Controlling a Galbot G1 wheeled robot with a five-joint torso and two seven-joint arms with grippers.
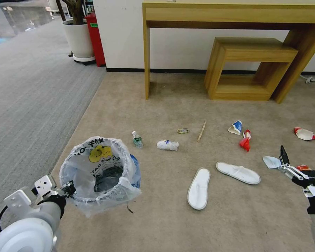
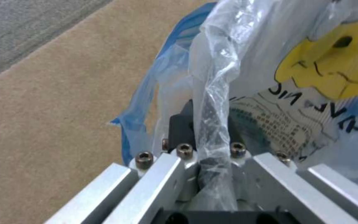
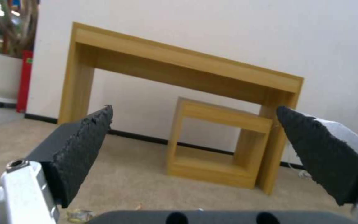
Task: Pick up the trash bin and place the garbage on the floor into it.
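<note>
Held the trash bin (image 1: 98, 171) by its near rim, left gripper (image 1: 69, 189) clenched on the rim and bag liner (image 2: 216, 102), probably so the mouth stayed free for dropping litter in. Kept roughly upright, mouth facing up, long axis near vertical, over the beige carpet (image 1: 164, 227) close to its border with the grey carpet (image 1: 31, 98). Hung over the carpet's right side beside the blue mask (image 1: 271, 162), right gripper (image 1: 302, 154) spread wide and empty. Lay two white slippers (image 1: 198, 188) in the carpet's middle, toes pointing away and leftward.
</note>
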